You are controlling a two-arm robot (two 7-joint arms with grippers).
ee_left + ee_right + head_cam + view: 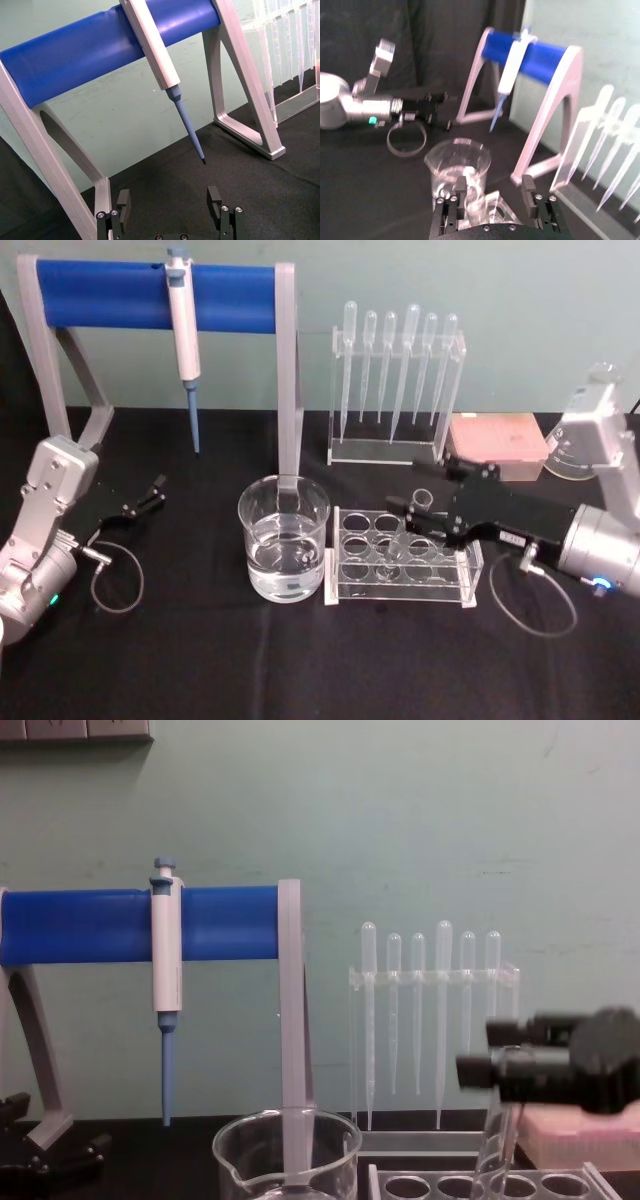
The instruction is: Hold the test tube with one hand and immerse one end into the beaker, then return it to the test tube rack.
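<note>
The test tube [408, 525] leans in a clear rack [352, 585] to the right of the beaker [284, 540], which holds water. My right gripper [410, 522] reaches in from the right at the tube's upper part, open, with one finger on each side. From the chest the tube [493, 1145] slants down into the rack below that gripper [490, 1053]. The right wrist view has the fingers [460, 189] wide apart above the rack. My left gripper [150, 495] rests open at the left, near the blue stand, with nothing between its fingers [215, 196].
A white-and-blue pipettor [184, 330] hangs on a blue-barred stand [150, 295] at the back left. A rack of thin pipettes [395, 390] stands behind the tube rack. A pink box [497, 445] and a glass flask [572, 455] sit at the back right.
</note>
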